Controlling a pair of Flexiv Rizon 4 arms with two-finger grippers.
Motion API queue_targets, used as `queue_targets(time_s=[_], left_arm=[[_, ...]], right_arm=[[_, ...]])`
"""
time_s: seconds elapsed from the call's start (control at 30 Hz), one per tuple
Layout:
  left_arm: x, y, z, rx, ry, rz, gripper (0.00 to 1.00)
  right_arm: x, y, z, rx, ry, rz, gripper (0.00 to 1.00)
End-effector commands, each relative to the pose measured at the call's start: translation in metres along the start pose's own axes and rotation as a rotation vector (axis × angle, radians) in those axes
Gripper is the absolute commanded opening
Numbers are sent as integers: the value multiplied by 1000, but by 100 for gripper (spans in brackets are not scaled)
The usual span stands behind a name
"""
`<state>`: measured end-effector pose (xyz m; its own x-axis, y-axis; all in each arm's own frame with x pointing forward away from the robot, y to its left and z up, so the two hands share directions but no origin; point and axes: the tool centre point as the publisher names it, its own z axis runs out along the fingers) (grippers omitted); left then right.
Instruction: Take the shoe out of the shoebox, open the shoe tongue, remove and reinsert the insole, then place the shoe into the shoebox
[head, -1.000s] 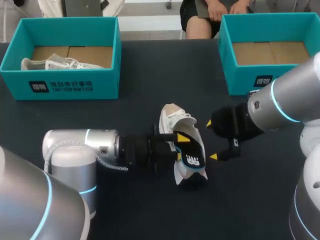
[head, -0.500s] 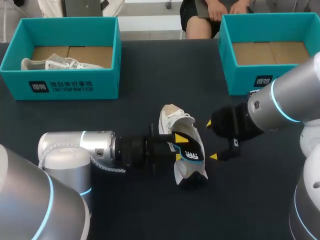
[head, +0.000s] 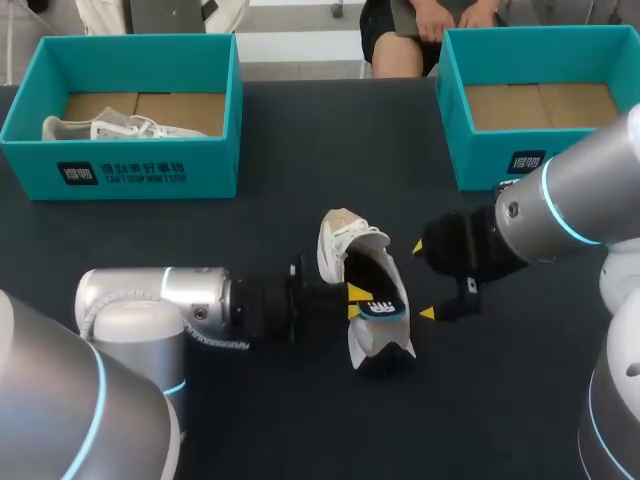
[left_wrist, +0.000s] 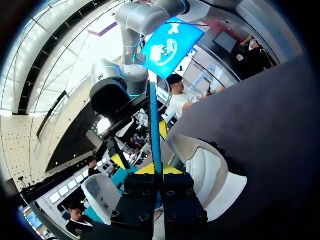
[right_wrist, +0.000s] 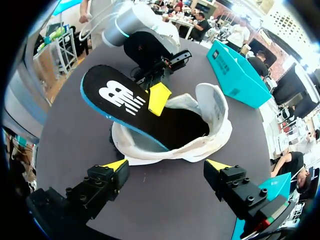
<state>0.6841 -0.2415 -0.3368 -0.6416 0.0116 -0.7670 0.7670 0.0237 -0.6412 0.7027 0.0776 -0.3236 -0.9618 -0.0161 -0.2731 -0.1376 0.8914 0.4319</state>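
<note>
Since a second ago the insole (head: 380, 306) has slid no deeper into the white sneaker (head: 338, 243), and much of its black face still shows. The left gripper (head: 354, 302) pinches its edge. The right gripper (head: 422, 281) hangs spread beside the sneaker, touching nothing. The sneaker lies mid-table, well apart from the empty shoebox (head: 480, 160) (nothing braces it), so a harder push might skid it sideways or buckle the insole.

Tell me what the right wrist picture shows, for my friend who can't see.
The left fingers pinch a black insole, half inside a white shoe lying on the dark table. The right fingers are open, near the shoe.
</note>
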Motion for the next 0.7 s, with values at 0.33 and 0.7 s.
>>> queue_targets(time_s=[0.33, 0.7], left_arm=[[-3, 13, 2, -21, -16, -9, 45], [-12, -15, 0, 34, -36, 20, 42]], right_arm=[[1, -1, 0, -1, -2, -1, 100], [1, -1, 0, -1, -2, -1, 100]])
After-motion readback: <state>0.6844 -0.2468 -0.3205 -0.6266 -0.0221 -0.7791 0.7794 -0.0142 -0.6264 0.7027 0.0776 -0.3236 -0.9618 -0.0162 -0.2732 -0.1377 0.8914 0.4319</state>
